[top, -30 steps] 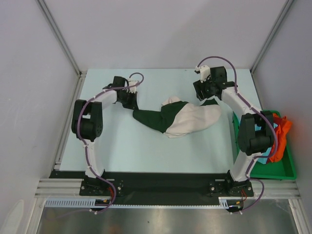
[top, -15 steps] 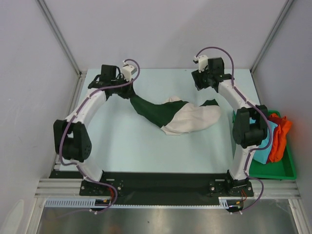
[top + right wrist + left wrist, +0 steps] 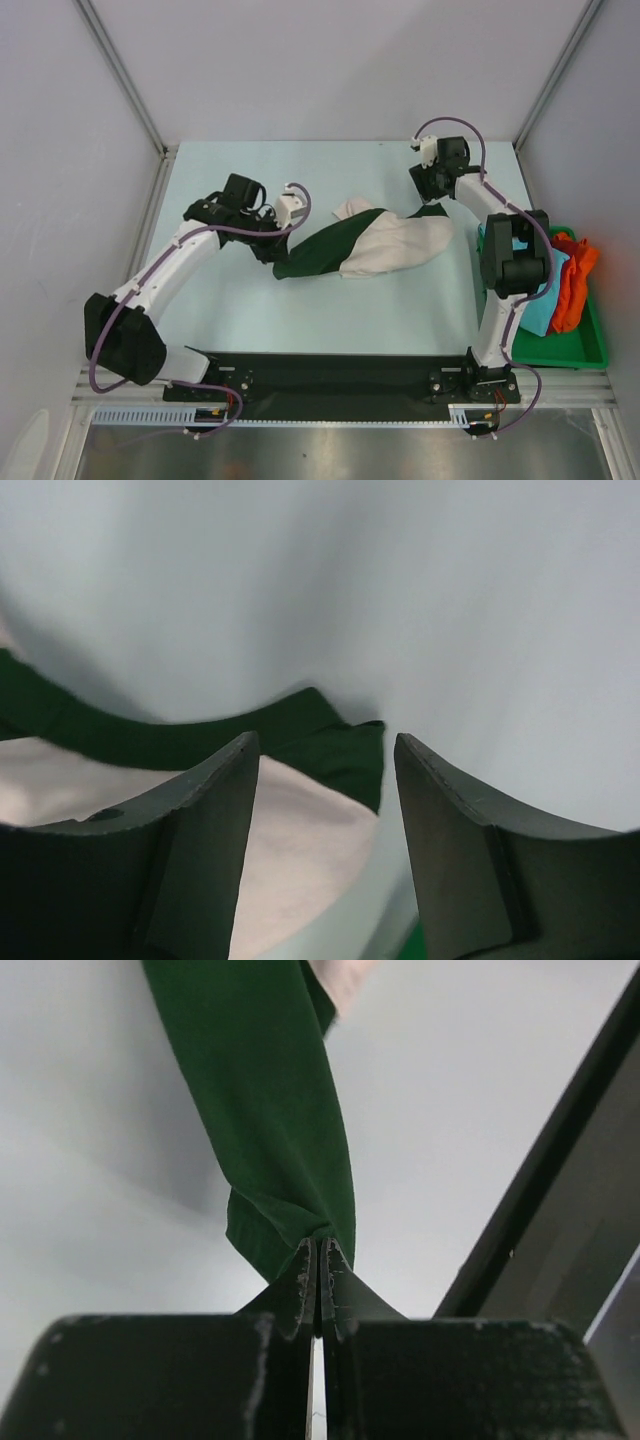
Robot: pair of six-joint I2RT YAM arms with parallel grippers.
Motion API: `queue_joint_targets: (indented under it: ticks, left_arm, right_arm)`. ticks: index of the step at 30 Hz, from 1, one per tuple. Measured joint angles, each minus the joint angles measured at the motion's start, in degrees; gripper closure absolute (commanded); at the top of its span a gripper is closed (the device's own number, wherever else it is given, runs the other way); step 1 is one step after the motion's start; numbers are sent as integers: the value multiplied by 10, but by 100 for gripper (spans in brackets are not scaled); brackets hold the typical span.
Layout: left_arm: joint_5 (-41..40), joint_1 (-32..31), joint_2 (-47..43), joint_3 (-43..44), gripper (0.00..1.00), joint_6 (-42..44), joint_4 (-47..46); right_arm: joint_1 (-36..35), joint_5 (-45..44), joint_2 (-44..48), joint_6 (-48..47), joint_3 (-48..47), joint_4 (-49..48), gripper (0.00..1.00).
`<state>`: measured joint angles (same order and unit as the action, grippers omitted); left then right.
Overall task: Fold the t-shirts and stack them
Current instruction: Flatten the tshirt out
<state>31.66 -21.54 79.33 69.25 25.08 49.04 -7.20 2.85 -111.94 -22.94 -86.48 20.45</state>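
The left gripper (image 3: 319, 1260) pinches the green shirt (image 3: 265, 1110) ahead of it; the right gripper (image 3: 322, 780) gapes just short of another corner. Pulling could drag the white part of the same shirt (image 3: 398, 245) along.

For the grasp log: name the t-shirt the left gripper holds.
The dark green t-shirt, pinched in the left gripper; its cream-white part lies ungripped.

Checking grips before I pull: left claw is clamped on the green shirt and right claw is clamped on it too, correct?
Not quite. The right claw stands open near the green shirt, gripping nothing, as the right wrist view shows. The left claw is clamped on it.
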Motion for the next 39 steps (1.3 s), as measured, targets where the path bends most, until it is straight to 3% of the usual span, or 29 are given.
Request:
queue_joint_targets:
  ticks: [5, 14, 17, 23, 24, 25, 32, 39]
  left_arm:
    - [-4, -33, 4, -10, 100, 12, 17]
    - [-10, -35, 33, 16, 100, 20, 23]
    - [-14, -35, 40, 17, 100, 20, 23]
    - [-16, -35, 53, 26, 100, 20, 23]
    - [-17, -35, 54, 26, 100, 21, 23]
    - [-18, -35, 54, 27, 100, 21, 24]
    - [-39, -35, 53, 30, 100, 28, 23]
    - [-83, -35, 26, 85, 100, 47, 44]
  right_arm:
    - [17, -23, -52, -28, -20, -15, 36]
    - [15, -31, -90, -57, -23, 2, 38]
    - [14, -31, -90, -63, -23, 3, 44]
    - [14, -24, -95, -77, -23, 7, 74]
    - [14, -21, -95, -79, -23, 10, 93]
    - [14, -19, -96, -85, -23, 12, 100]
    - [9, -5, -96, -97, -35, 27, 100]
    - [-40, -4, -96, -122, -150, 50, 100]
